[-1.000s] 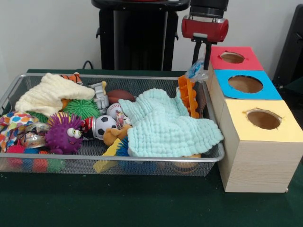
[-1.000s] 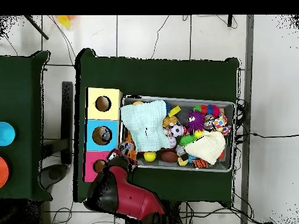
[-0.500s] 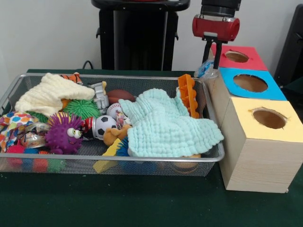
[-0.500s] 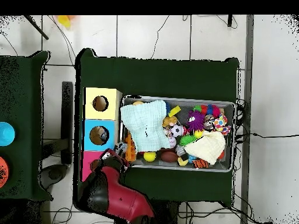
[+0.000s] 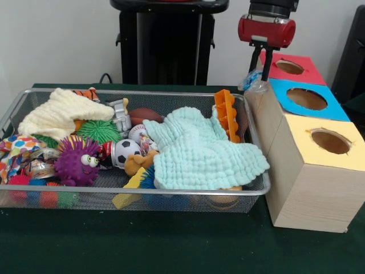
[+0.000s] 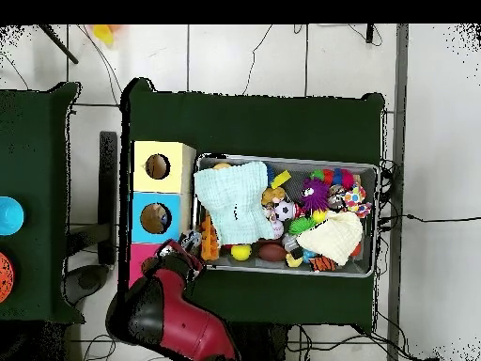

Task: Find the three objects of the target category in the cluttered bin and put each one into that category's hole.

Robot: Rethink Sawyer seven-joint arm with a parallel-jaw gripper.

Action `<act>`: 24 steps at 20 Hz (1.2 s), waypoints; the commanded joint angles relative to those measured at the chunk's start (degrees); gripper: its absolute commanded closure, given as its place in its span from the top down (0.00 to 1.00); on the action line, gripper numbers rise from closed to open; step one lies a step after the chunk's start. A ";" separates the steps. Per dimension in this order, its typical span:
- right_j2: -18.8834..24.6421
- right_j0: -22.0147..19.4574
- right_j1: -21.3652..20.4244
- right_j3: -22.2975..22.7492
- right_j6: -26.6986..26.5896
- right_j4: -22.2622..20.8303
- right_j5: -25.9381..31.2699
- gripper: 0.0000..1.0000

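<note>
Shifting sideways from the bin (image 5: 251,191) toward the red hole (image 5: 290,67), the gripper (image 5: 259,80) is carrying a clear bluish packet (image 5: 252,83) gripped between closed fingers (image 5: 266,65). Packet is hanging at the box row's edge, just beside the red hole and not yet above it.

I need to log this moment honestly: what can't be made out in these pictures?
- What the gripper holds: front view shows only a small clear-bluish bundle.
- Red hole: in the overhead view, the arm covers part of it.
- Items under the mint cloth: hidden in both views.
</note>
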 commanded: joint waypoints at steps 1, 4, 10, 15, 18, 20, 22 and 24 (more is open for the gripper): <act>5.95 1.84 3.35 -1.46 14.77 1.59 1.67 0.00; 3.48 1.84 4.45 -1.80 11.69 -0.33 -0.33 0.00; 2.02 -8.33 6.32 -3.84 4.25 -13.34 -4.07 0.00; 0.69 -12.25 5.17 -4.91 2.43 -20.04 -2.46 0.00; -0.48 -12.25 3.30 -4.97 2.56 -21.42 -0.03 0.00; -1.00 -12.63 1.62 -5.08 2.31 -22.19 2.13 0.00; -1.12 -12.99 -0.38 -5.23 2.07 -22.63 4.90 0.00; -2.13 -12.30 -3.48 -6.07 1.02 -21.92 10.53 0.00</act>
